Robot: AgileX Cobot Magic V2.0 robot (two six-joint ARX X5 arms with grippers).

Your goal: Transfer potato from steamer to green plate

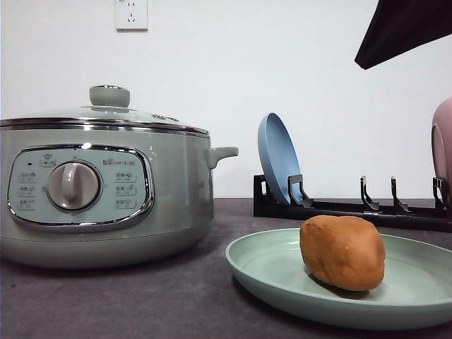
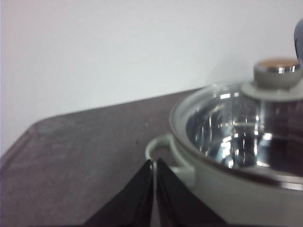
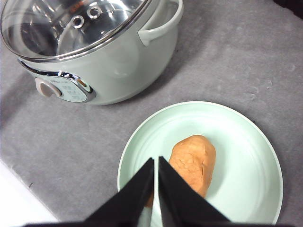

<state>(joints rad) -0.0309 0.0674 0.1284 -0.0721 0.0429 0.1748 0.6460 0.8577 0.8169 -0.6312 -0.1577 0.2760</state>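
Note:
The orange-brown potato (image 1: pixel 343 252) lies on the pale green plate (image 1: pixel 268 272) at the front right of the table. From above, the potato (image 3: pixel 194 161) rests near the middle of the plate (image 3: pixel 246 156). The pale-green steamer (image 1: pixel 106 191) stands at the left with its glass lid on. My right gripper (image 3: pixel 155 163) hangs shut above the plate, next to the potato and holding nothing. Beside the steamer's side handle (image 2: pixel 163 149), my left gripper (image 2: pixel 154 164) is shut and empty, with the lid knob (image 2: pixel 278 72) beyond it.
A black dish rack (image 1: pixel 353 205) stands behind the plate, holding an upright blue plate (image 1: pixel 279 159) and a pink dish (image 1: pixel 442 148) at its right end. A dark arm part (image 1: pixel 402 28) hangs at the upper right. A white wall backs the table.

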